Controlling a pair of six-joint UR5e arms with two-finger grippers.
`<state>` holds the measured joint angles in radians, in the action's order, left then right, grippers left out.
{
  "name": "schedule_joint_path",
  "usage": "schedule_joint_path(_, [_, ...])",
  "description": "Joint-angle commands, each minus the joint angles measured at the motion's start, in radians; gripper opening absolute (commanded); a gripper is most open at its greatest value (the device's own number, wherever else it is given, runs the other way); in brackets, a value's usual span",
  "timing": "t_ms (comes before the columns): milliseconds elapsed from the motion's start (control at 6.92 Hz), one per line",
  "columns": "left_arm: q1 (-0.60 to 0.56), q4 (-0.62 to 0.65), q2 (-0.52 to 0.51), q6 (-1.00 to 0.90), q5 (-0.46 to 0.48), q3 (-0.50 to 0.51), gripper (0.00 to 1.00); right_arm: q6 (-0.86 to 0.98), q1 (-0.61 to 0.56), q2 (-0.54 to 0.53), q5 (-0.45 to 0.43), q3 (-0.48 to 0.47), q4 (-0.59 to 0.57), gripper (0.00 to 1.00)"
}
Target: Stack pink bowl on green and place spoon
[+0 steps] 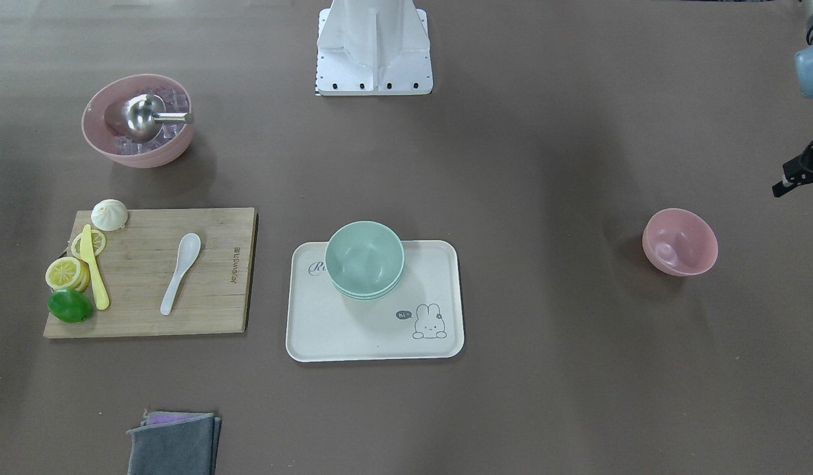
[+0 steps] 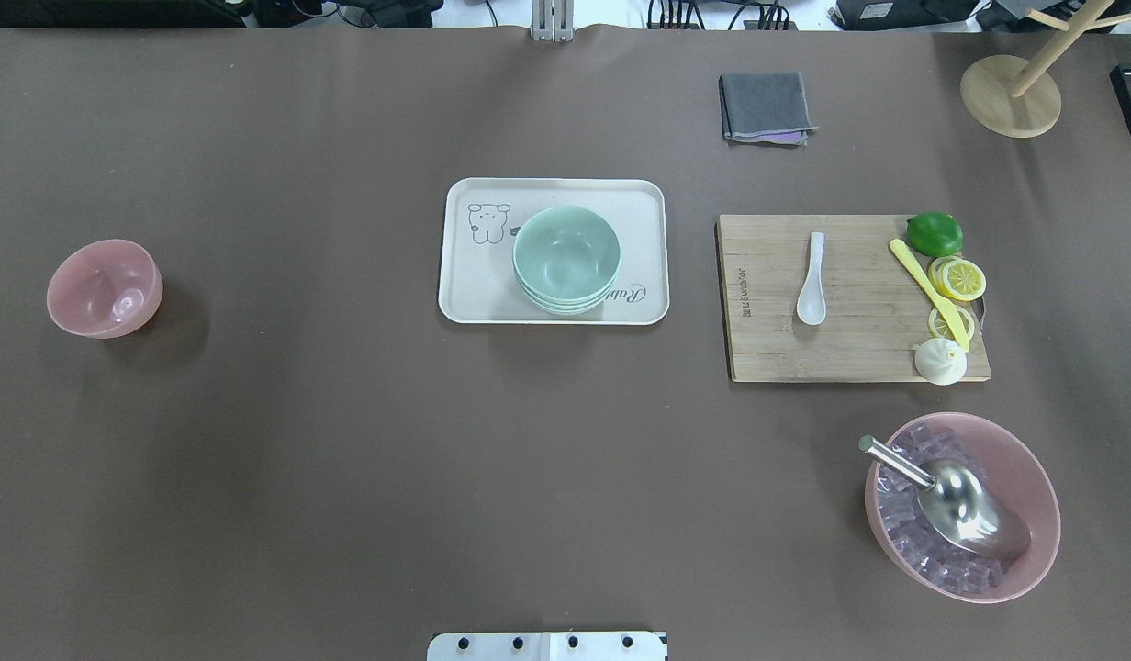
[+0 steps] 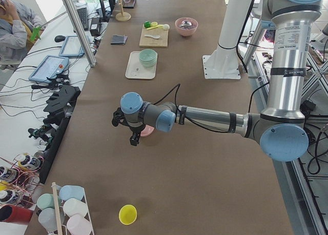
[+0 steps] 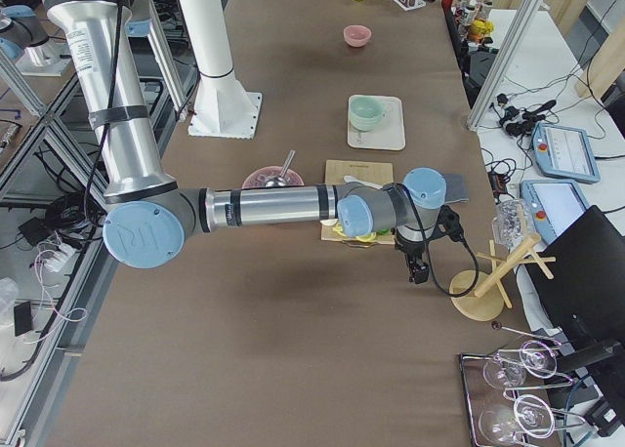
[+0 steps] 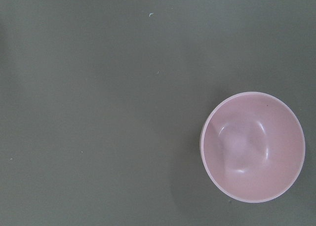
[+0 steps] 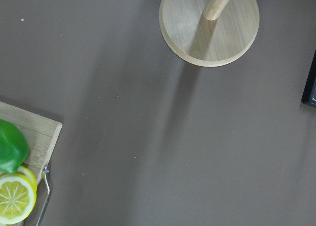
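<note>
small pink plastic bowl [image 2: 105,288] stands upright and empty near the left end of the surface [image 2: 345,459], well apart from everything else. the left gripper [image 3: 134,138] hangs above the surface just beside that bowl, pointing down. its jaws are spread wide. the left wrist view looks straight down on the bowl, which sits toward that view's lower right on bare brown surface. the right gripper [image 4: 418,271] hangs near the right end of the surface, past the rectangular bamboo cutting board [image 2: 850,358] and close to the round wooden stand base [image 2: 1010,95] in the far right corner. the state of its jaws cannot be told.

around the middle of the surface, toward the far edge, lies a cream rectangular tray with a rabbit drawing [image 2: 474,294]. on it sits a stack of pale green bowls [image 2: 565,260], open side up. the white soup spoon [image 2: 812,278] lies flat on the board, its scoop end toward the near edge.

along the board's right side are a green lime [image 2: 935,234], yellow lemon slices [image 2: 957,278], a pale yellow plastic knife [image 2: 923,285] and a white bun-shaped piece [image 2: 940,361]. toward the near right corner stands a large pink bowl of clear cubes [image 2: 1034,514] with a metal scoop [image 2: 960,500] resting in it. a folded grey cloth [image 2: 767,106] lies by the far edge, beyond the board.
</note>
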<state>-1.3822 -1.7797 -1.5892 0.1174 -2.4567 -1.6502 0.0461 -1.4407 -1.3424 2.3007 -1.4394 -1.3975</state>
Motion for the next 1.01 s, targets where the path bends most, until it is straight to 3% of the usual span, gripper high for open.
schedule_joint_path(0, [0.000, -0.006, 0.012, 0.004, 0.001, -0.008, 0.98, 0.000, -0.001, -0.021, 0.000, -0.039, 0.000, 1.00])
schedule_joint_path(867, [0.000, -0.012, 0.008, 0.007, -0.002, -0.008, 0.98, 0.001, 0.000, -0.047, 0.000, -0.035, 0.000, 1.00])
